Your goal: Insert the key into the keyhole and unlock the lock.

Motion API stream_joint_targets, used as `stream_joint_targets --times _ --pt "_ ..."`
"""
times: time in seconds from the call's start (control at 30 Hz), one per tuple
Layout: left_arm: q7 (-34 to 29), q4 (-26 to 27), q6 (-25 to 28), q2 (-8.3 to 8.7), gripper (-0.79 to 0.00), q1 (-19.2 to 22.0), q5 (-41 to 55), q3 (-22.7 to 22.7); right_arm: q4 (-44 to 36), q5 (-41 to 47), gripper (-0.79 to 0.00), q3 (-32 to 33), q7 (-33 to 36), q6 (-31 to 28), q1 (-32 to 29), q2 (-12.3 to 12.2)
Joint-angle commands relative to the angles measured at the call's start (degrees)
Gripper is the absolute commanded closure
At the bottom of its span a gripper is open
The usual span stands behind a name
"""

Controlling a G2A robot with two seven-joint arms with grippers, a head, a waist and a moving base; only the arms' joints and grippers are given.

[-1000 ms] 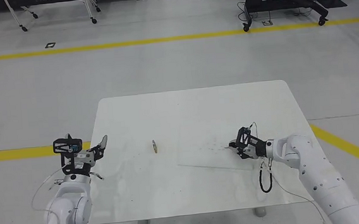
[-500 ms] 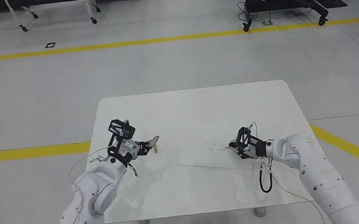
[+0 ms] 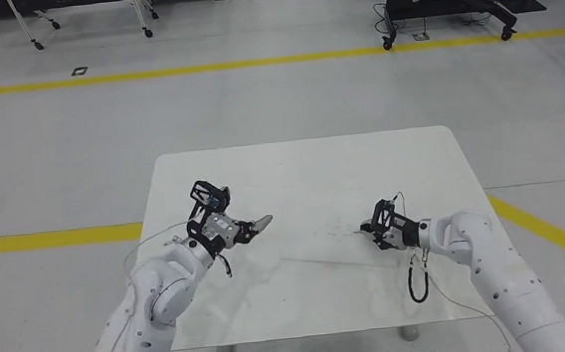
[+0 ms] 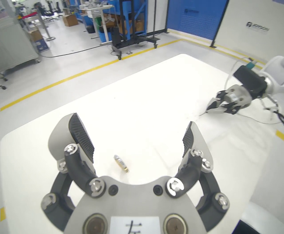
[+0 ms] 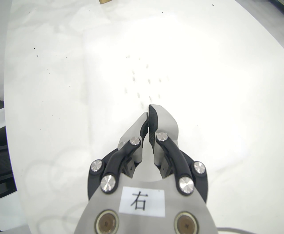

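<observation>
Your left gripper [image 4: 132,119] hangs over the left half of the white surface [image 3: 362,170] with its fingers spread wide and nothing between them. The lock [image 4: 121,163], a small brass-and-silver piece, sits on the surface just below that open span, tilted on its edge and touched by neither finger. Your right gripper [image 3: 366,228] is low over the right half of the surface, well apart from the lock, with its ribbed pads [image 5: 153,119] pressed together. In the left wrist view a thin dark sliver [image 4: 203,114] runs from the tips of the right gripper to the surface. You cannot tell from here whether that is the key.
</observation>
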State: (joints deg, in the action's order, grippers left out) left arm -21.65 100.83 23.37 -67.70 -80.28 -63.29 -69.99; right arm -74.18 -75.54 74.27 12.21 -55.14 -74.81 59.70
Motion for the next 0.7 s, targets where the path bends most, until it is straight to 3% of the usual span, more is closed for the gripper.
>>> stream_joint_targets --times 0.0,0.13,0.27,0.5,0.67 --pt "-4.15 -3.65 1.22 -0.95 -0.785 5.17 -2.42 6.68 0.00 0.00 0.000 0.00 0.00 0.00 0.00 0.00" --pt "-7.90 -12.40 -0.31 -3.80 -0.785 15.50 -5.90 18.51 0.00 0.00 0.000 0.00 0.00 0.00 0.00 0.00" --pt "-6.16 -20.13 -5.59 -6.98 -0.785 21.86 -10.48 27.47 0.00 0.00 0.000 0.00 0.00 0.00 0.00 0.00" --pt "-3.18 -30.93 -13.95 -11.10 -0.785 26.51 -15.75 35.41 0.00 0.00 0.000 0.00 0.00 0.00 0.00 0.00" --pt "-2.15 -35.85 -15.86 -12.97 -0.785 28.00 -15.98 37.15 0.00 0.00 0.000 0.00 0.00 0.00 0.00 0.00"
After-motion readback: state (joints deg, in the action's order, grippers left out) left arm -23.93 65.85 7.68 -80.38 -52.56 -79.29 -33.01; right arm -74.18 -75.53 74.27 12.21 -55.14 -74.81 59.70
